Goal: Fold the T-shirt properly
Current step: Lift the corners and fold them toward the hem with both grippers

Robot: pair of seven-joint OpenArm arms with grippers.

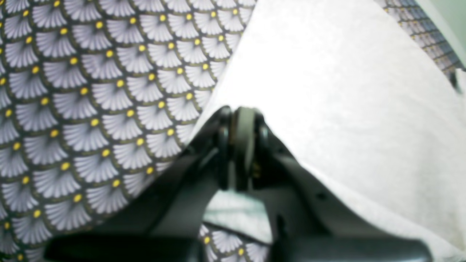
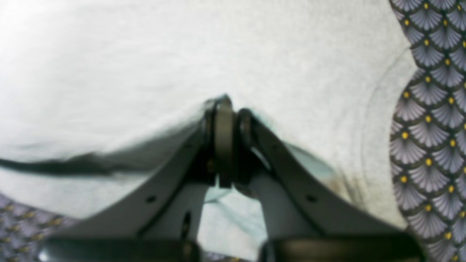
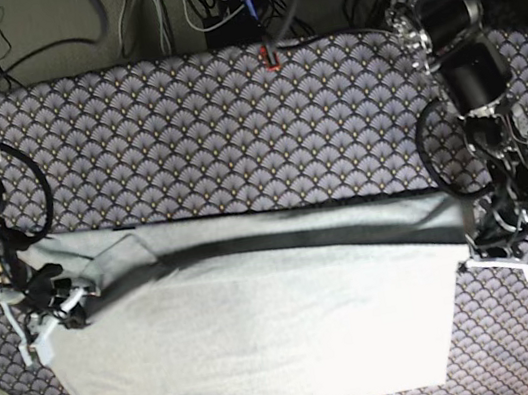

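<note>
Both tools [image 1: 242, 120] clamped on T-shirt [image 3: 266, 329]

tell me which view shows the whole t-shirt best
The base view: the T-shirt lies spread across the fan-patterned tablecloth with its outline visible. The left wrist view shows only a broad pale part of it by the left gripper; the right wrist view shows blurred fabric around the right gripper.

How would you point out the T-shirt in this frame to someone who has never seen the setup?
Start from the fan-patterned table cloth that covers the whole table. Across its near half lies the T-shirt, a wide sheet with one long edge folded over. It is the only plain, pale grey thing there; the cloth around it is purple-grey with yellow dots.
</note>
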